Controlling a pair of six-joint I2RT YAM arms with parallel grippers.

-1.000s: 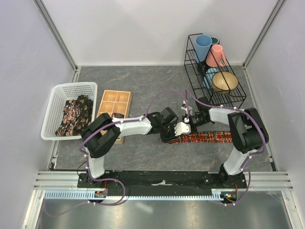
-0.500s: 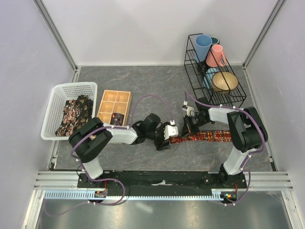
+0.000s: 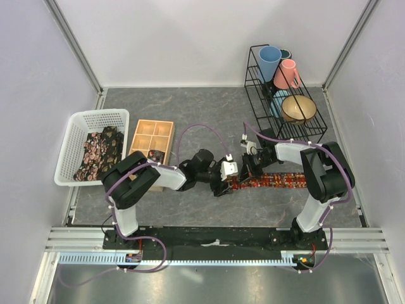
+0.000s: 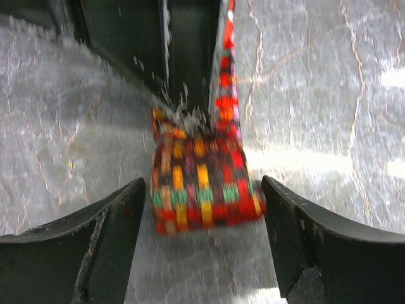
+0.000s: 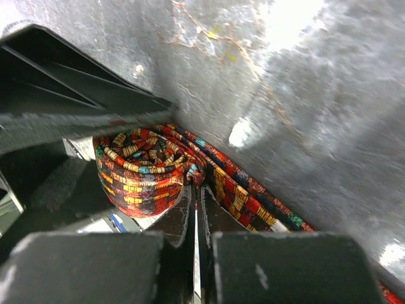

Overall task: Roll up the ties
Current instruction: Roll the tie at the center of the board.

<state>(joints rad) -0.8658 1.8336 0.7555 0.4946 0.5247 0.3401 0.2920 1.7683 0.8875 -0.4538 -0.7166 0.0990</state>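
Mid-table, the L gripper (image 4: pixel 202 196) is released, jaws wide w/ the rolled end of a red-orange tie (image 3: pixel 278 182) between them, clear of both fingers. The R gripper (image 5: pixel 193 209) is clenched, tips against the tie just beside that roll, and the unrolled rest lies flat on the table (image 3: pixel 190 114) toward the R arm. Further back at left, a white basket (image 3: pixel 95 114) holds more ties (image 3: pixel 98 155) and the wooden tray (image 3: pixel 152 130) beside it has a dark roll (image 3: pixel 155 154) in one compartment; at far right is a wire rack (image 3: pixel 247 76) w/ cups (image 3: pixel 269 60) & a bowl (image 3: pixel 299 107).
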